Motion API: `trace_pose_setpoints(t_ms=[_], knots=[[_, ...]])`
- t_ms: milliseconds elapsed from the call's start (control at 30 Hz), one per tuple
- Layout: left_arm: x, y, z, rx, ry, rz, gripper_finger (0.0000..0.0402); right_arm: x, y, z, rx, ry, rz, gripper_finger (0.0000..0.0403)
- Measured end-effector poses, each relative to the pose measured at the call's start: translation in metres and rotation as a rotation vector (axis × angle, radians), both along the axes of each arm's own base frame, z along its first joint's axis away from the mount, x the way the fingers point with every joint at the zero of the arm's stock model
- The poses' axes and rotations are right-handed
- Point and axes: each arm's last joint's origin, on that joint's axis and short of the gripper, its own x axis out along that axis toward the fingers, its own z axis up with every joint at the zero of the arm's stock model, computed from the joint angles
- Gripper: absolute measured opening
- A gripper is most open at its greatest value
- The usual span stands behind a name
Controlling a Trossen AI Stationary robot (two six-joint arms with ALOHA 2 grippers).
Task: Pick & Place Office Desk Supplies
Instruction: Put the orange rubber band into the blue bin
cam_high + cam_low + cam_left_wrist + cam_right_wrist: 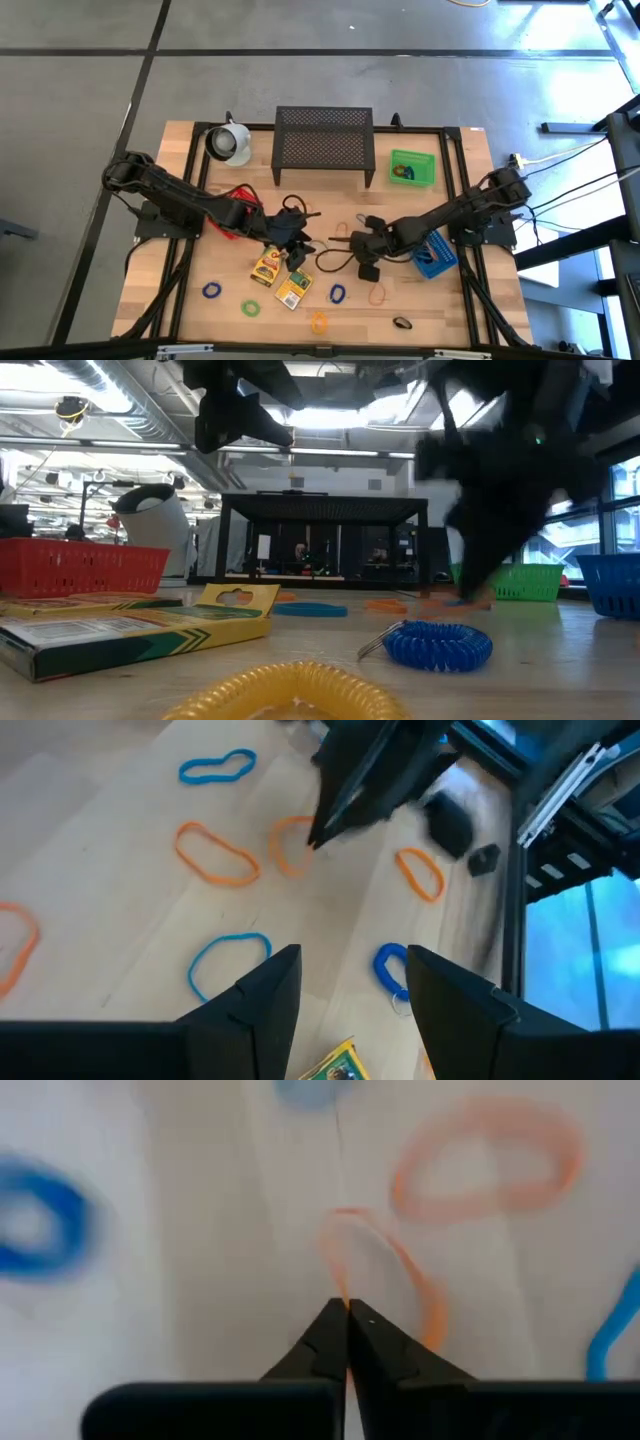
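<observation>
Thin loops lie scattered on the wooden table, with two yellow packets (266,265) (293,290) near the middle. My right gripper (347,1308) points steeply down at mid-table, shut on a thin orange loop (385,1270); the left wrist view shows the same loop (290,845). My left gripper (350,985) hovers open above the table just left of it, over a blue loop (228,960), touching nothing. My right gripper pinches the orange loop's band at its near edge (343,1292), only at the fingertips (330,1330). The fingers come from above, slanting down from the table's right. The rest of the loop hangs from the fingertips.
A black mesh rack (323,145) and a white mug (228,143) stand at the far edge. A green bin (412,168) is far right, a blue bin (435,255) lies under my right arm, and a red bin (80,565) under my left. Coiled loops (437,643) lie near the front.
</observation>
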Motion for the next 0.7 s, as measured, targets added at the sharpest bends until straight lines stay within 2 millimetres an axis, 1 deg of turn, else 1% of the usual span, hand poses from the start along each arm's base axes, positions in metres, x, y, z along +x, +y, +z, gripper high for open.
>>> trace_pose_setpoints(t_ms=[67,167,300,467,633,700], knots=[[-0.001,0.0,-0.001,0.01,0.009,0.003,0.0175,-0.003,0.002,0.018,0.005,-0.069,-0.038,0.0007],[-0.002,0.002,-0.003,0.033,0.028,0.02,0.0175,-0.01,0.005,0.039,0.011,-0.142,-0.092,0.0006],[-0.002,0.005,-0.003,0.064,0.034,0.032,0.0175,-0.024,0.004,0.075,0.035,-0.309,-0.216,0.0003],[0.001,0.014,-0.003,0.095,0.025,0.059,0.0175,-0.045,0.004,0.119,0.035,-0.553,-0.303,0.0005],[0.004,0.025,-0.002,0.119,0.015,0.113,0.0175,-0.062,0.008,0.158,0.056,-0.784,-0.307,0.0006],[0.006,0.029,-0.001,0.127,-0.001,0.122,0.0175,-0.066,0.01,0.168,0.065,-0.841,-0.273,0.0006]])
